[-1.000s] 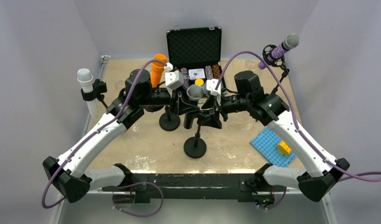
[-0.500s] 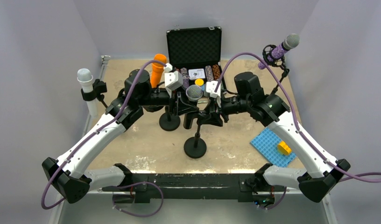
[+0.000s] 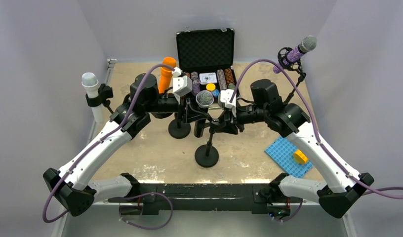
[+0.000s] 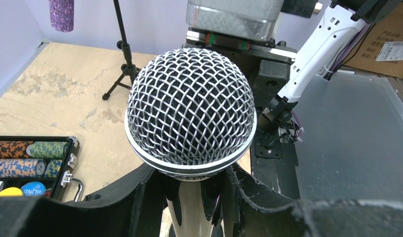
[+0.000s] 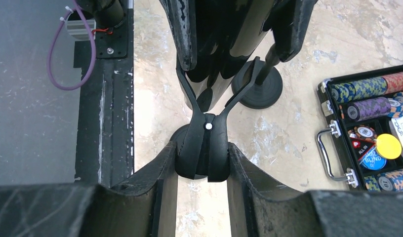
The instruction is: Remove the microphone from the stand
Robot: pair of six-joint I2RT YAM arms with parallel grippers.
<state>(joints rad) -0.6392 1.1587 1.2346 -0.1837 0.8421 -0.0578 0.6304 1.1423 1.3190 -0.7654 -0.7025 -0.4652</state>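
Two chips [image 5: 365, 134], "ALL IN" and "BLIND", in case [image 3: 205, 49] beyond the microphone [image 4: 189, 106].

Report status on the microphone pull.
Left fingers clamped on microphone below its head. Right fingers squeezing stand clip. Microphone not yet lifted out. Nothing blocking above.

Tan table [image 3: 155, 148] with chip case [image 3: 205, 49], blue baseplate [image 3: 283, 153]
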